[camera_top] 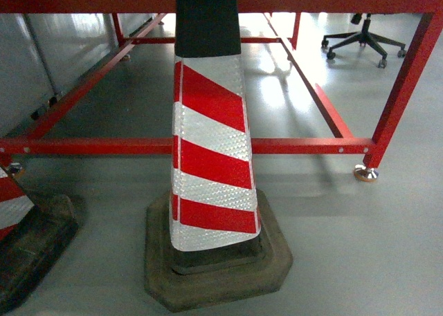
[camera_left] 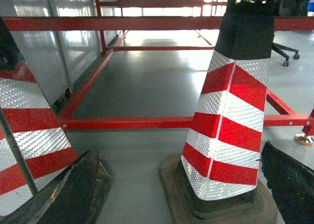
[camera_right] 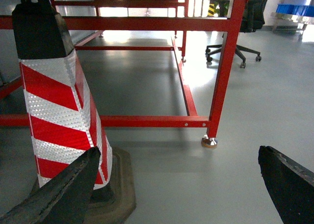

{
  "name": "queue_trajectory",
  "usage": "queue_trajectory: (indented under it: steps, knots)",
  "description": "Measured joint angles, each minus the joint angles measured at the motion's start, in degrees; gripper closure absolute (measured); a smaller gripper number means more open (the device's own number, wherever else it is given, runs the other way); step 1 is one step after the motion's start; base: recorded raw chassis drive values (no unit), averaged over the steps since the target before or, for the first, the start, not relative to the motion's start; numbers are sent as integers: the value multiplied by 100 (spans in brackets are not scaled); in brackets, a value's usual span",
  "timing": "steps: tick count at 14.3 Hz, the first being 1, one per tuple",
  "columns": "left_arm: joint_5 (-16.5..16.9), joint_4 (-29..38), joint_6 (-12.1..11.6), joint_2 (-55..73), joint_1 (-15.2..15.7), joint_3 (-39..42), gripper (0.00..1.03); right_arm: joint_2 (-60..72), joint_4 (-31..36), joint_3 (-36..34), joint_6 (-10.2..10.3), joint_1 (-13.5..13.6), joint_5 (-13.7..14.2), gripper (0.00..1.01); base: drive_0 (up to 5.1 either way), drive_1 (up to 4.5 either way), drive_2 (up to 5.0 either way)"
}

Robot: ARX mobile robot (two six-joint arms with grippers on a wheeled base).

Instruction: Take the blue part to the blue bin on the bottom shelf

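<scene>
Cone [camera_top: 211,143] fills centre frame, red frame [camera_top: 208,146] behind. Something blue far back on the right; bottom shelf nowhere visible. Left tool [camera_left: 181,194] and right tool [camera_right: 176,189] both spread wide, empty. Best to locate rack before reaching.

A glossy grey floor [camera_top: 346,247] carries everything here. A red-and-white striped traffic cone [camera_top: 211,157] stands upright on its dark rubber base directly on the floor. A second cone [camera_top: 21,222] of the same kind sits at the left, partly cut off. Behind them a red steel frame [camera_top: 297,146] rests on a round levelling foot [camera_top: 365,173]. Farther back, an office chair [camera_top: 363,39] stands on its castors.
</scene>
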State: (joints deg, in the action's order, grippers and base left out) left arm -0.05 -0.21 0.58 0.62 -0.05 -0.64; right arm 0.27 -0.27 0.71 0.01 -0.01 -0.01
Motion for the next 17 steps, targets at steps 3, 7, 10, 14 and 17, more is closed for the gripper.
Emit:
queue_trajectory:
  steps: [3, 7, 10, 14, 17]
  knots:
    - [0, 0, 0, 0, 0, 0, 5, 0, -2, 0, 0, 0, 0, 3, 0, 0, 0]
    - [0, 0, 2, 0, 0, 0, 5, 0, -2, 0, 0, 0, 0, 3, 0, 0, 0]
    - [0, 0, 2, 0, 0, 0, 5, 0, -2, 0, 0, 0, 0, 3, 0, 0, 0]
    - [0, 0, 2, 0, 0, 0, 5, 0, -2, 0, 0, 0, 0, 3, 0, 0, 0]
    - [0, -7, 2, 0, 0, 0, 5, 0, -9, 0, 0, 0, 0, 3, 0, 0, 0]
